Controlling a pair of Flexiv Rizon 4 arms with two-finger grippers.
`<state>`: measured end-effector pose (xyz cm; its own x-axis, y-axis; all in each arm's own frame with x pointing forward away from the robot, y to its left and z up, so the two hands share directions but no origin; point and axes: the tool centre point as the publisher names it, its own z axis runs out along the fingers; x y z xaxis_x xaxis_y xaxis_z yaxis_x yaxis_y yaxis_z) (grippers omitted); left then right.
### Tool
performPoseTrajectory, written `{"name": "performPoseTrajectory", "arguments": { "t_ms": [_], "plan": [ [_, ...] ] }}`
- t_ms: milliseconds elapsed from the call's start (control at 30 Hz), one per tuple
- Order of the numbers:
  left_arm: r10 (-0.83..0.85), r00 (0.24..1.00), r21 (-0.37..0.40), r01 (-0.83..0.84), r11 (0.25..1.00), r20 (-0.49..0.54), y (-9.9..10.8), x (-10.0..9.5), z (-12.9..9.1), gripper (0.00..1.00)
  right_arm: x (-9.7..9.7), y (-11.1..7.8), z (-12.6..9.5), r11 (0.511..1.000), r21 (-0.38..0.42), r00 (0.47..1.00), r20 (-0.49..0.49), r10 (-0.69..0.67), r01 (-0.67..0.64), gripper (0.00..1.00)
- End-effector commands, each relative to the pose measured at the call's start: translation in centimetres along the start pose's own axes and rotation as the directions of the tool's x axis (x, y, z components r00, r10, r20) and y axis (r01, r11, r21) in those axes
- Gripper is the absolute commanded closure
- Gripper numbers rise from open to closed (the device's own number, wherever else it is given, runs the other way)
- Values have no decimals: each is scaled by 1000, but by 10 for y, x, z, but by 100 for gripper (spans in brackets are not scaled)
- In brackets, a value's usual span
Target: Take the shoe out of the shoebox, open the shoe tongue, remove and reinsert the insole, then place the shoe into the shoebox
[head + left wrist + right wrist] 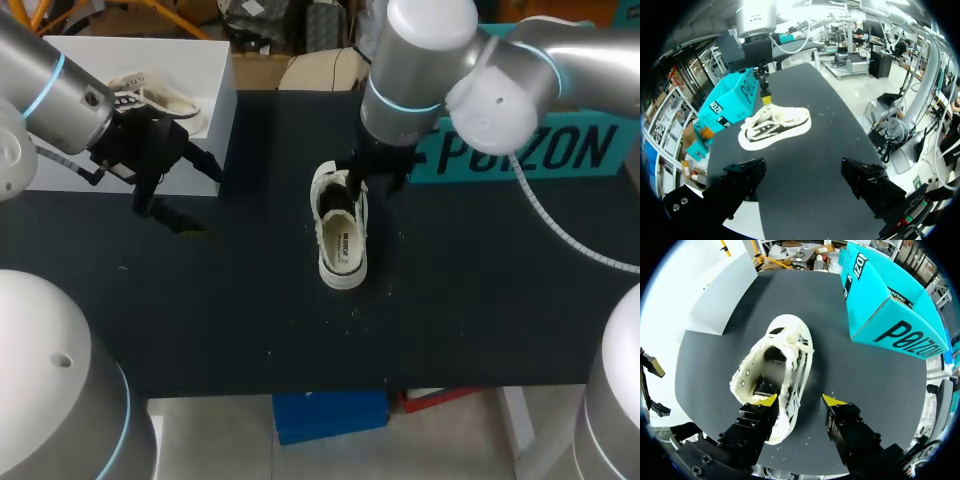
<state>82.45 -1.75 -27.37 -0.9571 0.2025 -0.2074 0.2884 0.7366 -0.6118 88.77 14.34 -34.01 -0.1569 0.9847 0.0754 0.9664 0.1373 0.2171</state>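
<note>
the shoe [340,235] lies out on the table [480,300], at four o'clock from the shoebox [225,125], with the right hand [799,400] open astride its side and the left hand [195,195] open and empty, so tongue, insole and return seem left.

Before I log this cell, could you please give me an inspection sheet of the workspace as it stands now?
Surface: black table, a few small white specks near the shoe.
Job's things: shoe on its sole mid-table, opening upward; white shoebox at the far left holds a second shoe; teal open box at the far right.
Clutter: nothing seen.
Grippers: left gripper open and empty, over the table beside the shoebox; right gripper open, one fingertip over the shoe's heel opening, the other beside the shoe.
Cables: white coiled cable hangs from the right arm above the table.
Surroundings: nothing seen reaching over the table.
</note>
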Motion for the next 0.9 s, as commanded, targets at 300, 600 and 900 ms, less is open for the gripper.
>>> {"name": "performPoseTrajectory", "arguments": {
  "t_ms": [300,600,900],
  "plan": [
    [1,1000,-1,-1,1000,3,0,1,1,0,1,3,16,999,40,1000,-2,3,-3,51],
    [1,1000,-1,-1,1000,3,0,1,1,0,0,-4,37,997,77,1000,-7,-8,8,51],
    [1,1000,-1,-1,1000,3,0,1,1,0,3,-2,57,994,107,1000,-11,-25,26,51]
  ]
}}
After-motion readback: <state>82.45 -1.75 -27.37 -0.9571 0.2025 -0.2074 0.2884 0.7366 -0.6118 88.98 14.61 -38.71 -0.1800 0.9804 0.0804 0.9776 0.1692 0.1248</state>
